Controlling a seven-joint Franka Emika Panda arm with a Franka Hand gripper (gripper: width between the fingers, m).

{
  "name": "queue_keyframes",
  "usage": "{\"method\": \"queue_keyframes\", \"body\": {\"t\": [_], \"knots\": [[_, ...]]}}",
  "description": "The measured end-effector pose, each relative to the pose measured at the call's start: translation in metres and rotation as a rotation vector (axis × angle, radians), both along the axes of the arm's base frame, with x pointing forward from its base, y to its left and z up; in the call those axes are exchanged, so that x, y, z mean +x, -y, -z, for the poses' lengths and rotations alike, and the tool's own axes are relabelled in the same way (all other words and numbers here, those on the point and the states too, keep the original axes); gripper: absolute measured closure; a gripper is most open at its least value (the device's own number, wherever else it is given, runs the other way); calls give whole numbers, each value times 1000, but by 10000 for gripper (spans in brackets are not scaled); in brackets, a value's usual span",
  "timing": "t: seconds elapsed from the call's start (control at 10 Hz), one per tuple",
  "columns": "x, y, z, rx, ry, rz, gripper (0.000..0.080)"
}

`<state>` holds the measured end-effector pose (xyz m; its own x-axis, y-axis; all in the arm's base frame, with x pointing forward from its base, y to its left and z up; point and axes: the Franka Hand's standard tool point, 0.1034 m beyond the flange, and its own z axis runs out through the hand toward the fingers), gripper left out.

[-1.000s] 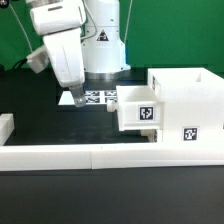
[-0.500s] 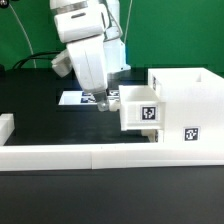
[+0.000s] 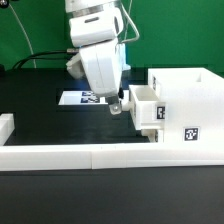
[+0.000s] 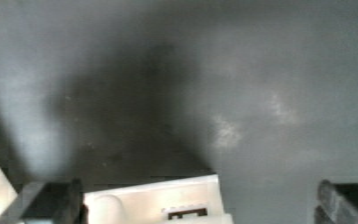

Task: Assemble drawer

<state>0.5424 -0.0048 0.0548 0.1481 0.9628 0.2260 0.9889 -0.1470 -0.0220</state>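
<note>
Where the white arm (image 3: 98, 45) leans down over the black surface (image 3: 40, 115), its fingers (image 3: 116, 104) hang just beside the front of a small white tray (image 3: 143, 106) that sits partly inside the open side of the tall white box (image 3: 190, 95). The box stands on the exterior view's right, with one black-and-white tag (image 3: 189, 133) on its lower front wall, and the tray carries a tag of its own on its front face, partly hidden by the box. I cannot tell from the exterior view whether the fingers touch the tray.

In the wrist view the two dark fingers (image 4: 53, 200) appear at opposite edges of the picture, spread wide, and a white corner of the tray (image 4: 158, 198) lies between them beside one fingertip, against the dark surface.

Behind the arm, a flat white marker board (image 3: 78, 98) with tags lies on the surface, partly covered from view. A long low white rail (image 3: 100, 155) runs along the near edge of the surface, and a short white block (image 3: 5, 125) rises at the exterior view's left. A green backdrop (image 3: 170, 30) fills the rear.
</note>
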Motion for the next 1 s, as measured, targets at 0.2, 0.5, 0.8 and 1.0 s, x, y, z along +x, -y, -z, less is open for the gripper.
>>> {"method": "queue_keyframes", "body": {"t": [0.2,0.5,0.8,1.0], "knots": [[-1,-11,3,3,-10,7,151],[-3,-28,5,7,-23,15,151],[-4,-35,5,10,-31,30,151],[-4,-34,5,10,-33,34,151]]}}
